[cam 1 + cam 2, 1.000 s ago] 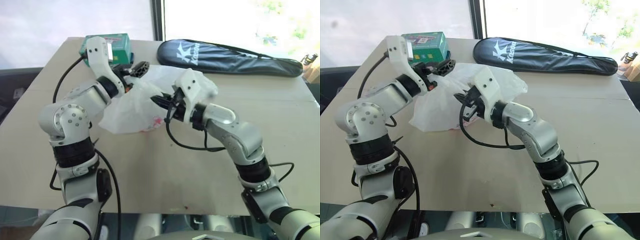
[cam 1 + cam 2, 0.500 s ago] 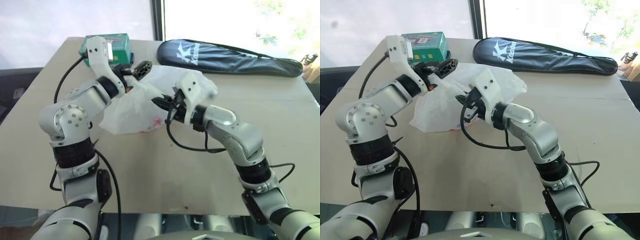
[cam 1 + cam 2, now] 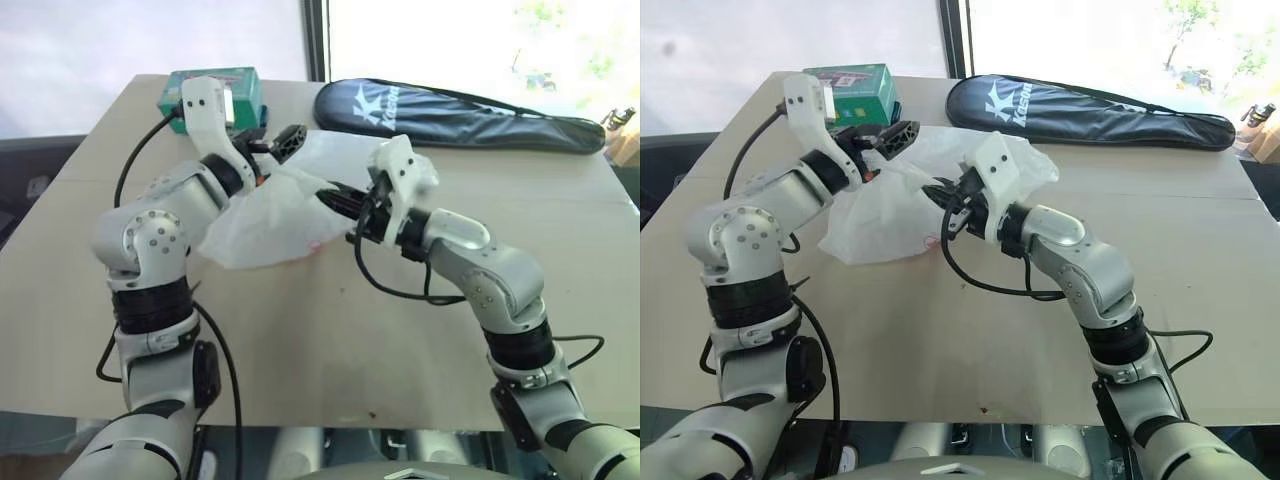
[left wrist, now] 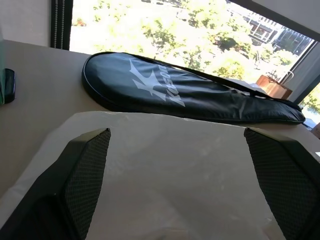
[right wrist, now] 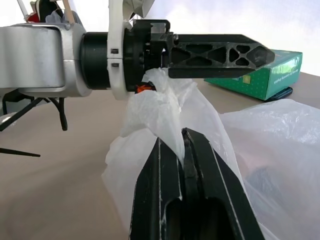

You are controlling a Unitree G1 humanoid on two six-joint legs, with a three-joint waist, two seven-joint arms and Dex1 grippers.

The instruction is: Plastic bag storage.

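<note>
The left tool (image 3: 895,135) is still spread wide, beside the plastic bag (image 3: 880,215) at upper centre of the worktop (image 3: 940,340). The right tool (image 5: 184,145) stays pressed together, pinching a fold, so I judge it now carries the gathering alone.

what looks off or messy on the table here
Only the plastic bag: it lies crumpled, one fold pinched in the shut right gripper and pulled up beside the open left gripper. Racket cover and green box lie tidy.
</note>
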